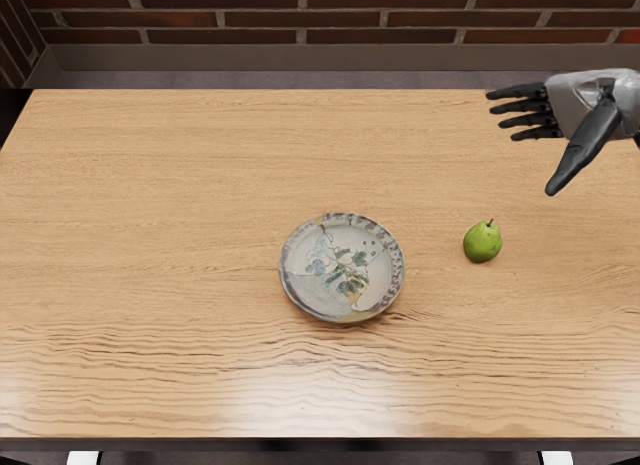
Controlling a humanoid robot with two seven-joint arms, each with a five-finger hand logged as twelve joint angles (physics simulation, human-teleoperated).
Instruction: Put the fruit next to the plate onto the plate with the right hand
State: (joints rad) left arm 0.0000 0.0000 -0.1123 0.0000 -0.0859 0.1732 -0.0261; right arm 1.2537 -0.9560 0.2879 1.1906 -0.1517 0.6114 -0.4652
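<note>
Patterned plate [292, 275] on wooden table [150, 235]. Right of plate, clear of it: green pear [482, 242], upright. Farther right and beyond plate: right hand [577, 102], fingers [520, 109] spread straight, thumb slanting down, grasping nothing.

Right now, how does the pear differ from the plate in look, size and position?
The pear is plain green and rounded, with a small stem on top; the plate is flat and round, with a leafy pattern. The plate looks clearly wider than the pear. The pear lies apart from the plate, on the side nearer the right hand. Both rest on the wooden table, and the hand touches neither.
</note>
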